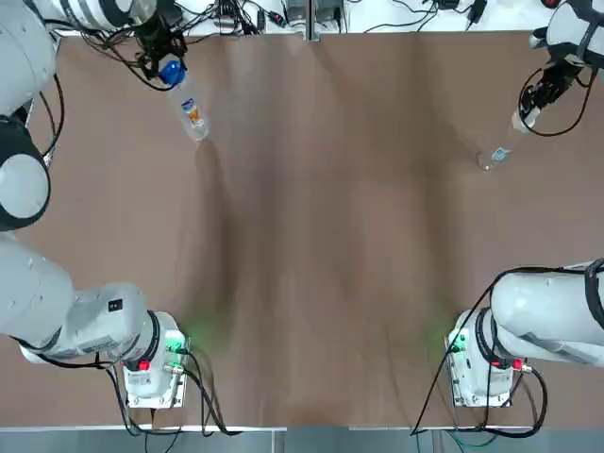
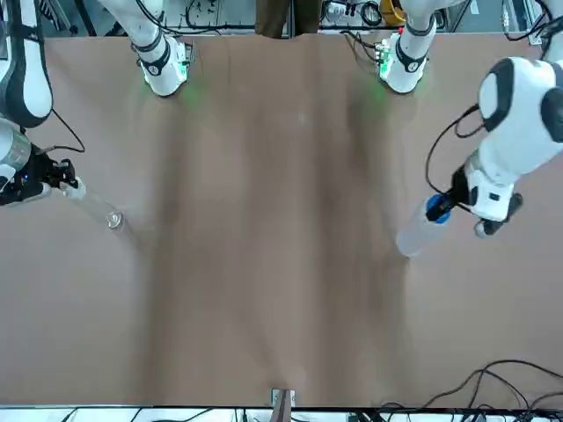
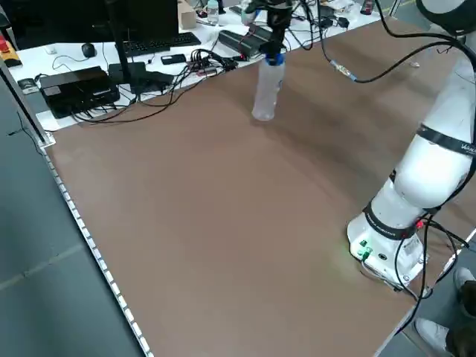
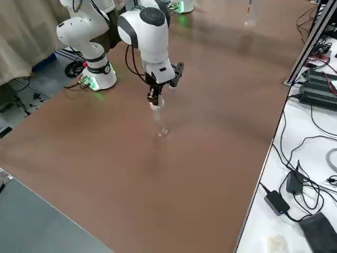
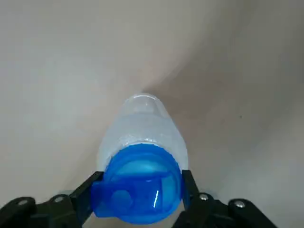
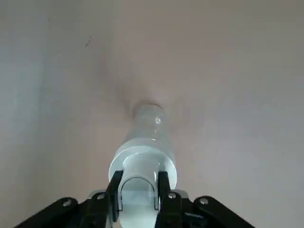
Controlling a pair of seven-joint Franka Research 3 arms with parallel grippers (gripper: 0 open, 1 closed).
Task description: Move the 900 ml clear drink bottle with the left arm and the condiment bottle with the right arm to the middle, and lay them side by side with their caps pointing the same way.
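Note:
The clear drink bottle (image 1: 192, 115), with a blue cap (image 5: 137, 185) and a small label, stands upright at the far left of the table. My left gripper (image 1: 162, 58) is shut on its cap from above, a finger on each side in the left wrist view. The slim clear condiment bottle (image 1: 498, 151) with a white cap (image 6: 142, 173) is upright at the far right. My right gripper (image 1: 536, 97) is shut on its cap. I cannot tell whether either base touches the table (image 1: 340, 245).
Cables, a keyboard and black boxes (image 3: 82, 82) lie on the white bench beyond the table's far edge. Both arm bases (image 1: 151, 363) (image 1: 481, 363) stand at the near edge. Brown tabletop stretches between the two bottles.

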